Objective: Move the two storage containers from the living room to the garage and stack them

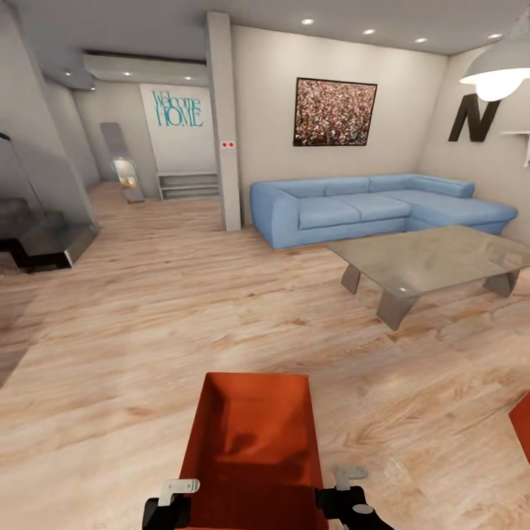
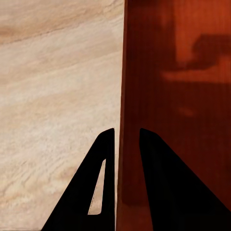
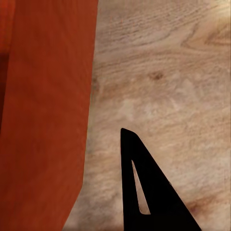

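Note:
One orange-red storage container (image 1: pixel 254 434) hangs low in front of me over the living room's wood-plank floor (image 1: pixel 147 324). My left gripper (image 1: pixel 177 495) holds one long wall and my right gripper (image 1: pixel 346 482) the opposite one. In the left wrist view the left gripper (image 2: pixel 126 132) is shut on the wall of the container (image 2: pixel 178 96), one finger on each side. The right wrist view shows one right finger (image 3: pixel 144 192) outside the container's wall (image 3: pixel 48 120); the other finger is hidden behind it. A corner of a second storage container (image 1: pixel 523 434) lies on the floor at the right edge.
A glass coffee table (image 1: pixel 434 261) stands ahead to the right, with a blue corner sofa (image 1: pixel 368 210) behind it. A grey pillar (image 1: pixel 224 125) splits the back wall; a hallway (image 1: pixel 132 191) opens to its left. The foot of a dark staircase juts in at the left.

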Controlling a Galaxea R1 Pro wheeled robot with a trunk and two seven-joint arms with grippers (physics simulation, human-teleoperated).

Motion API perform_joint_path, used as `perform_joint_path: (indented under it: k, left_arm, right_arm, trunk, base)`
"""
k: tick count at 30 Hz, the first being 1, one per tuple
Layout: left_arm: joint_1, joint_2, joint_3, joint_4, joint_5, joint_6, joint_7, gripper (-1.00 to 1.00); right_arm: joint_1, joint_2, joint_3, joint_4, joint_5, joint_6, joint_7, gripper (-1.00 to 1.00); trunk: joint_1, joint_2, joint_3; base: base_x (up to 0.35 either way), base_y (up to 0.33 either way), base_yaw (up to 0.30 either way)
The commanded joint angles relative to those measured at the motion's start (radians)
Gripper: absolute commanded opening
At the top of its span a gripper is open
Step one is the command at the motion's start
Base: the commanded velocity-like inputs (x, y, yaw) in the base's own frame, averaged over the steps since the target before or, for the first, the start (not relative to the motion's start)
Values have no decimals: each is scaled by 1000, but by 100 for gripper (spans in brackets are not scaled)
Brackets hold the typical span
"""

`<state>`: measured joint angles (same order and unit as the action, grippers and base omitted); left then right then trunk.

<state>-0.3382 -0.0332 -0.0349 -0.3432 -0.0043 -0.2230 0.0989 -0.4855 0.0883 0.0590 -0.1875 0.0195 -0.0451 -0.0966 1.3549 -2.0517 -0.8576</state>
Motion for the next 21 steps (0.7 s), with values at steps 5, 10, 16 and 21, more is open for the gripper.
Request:
perform_joint_path:
  k: [5,10,16,21]
  left_arm:
    - [-1,1,6,1,3,-4,18,-100]
    - [-1,1,6,1,3,-4,18,-100]
    - [-1,1,6,1,3,-4,18,-100]
    - [-1,1,6,1,3,-4,18,-100]
  right_arm:
    - [-1,-1,0,0,6,-2,-12,-100]
    - [-1,-1,-1,0,6,-2,-12,-100]
    - [-1,-1,0,0,6,-2,-12,-100]
    - [-1,-1,0,0,6,-2,-12,-100]
  trunk:
    - [0,0,-1]
    - [0,0,-1]
    - [0,0,-1]
    - [0,0,-1]
  base:
    - [0,0,292]
    - [0,0,292]
    - [0,0,292]
    - [0,0,292]
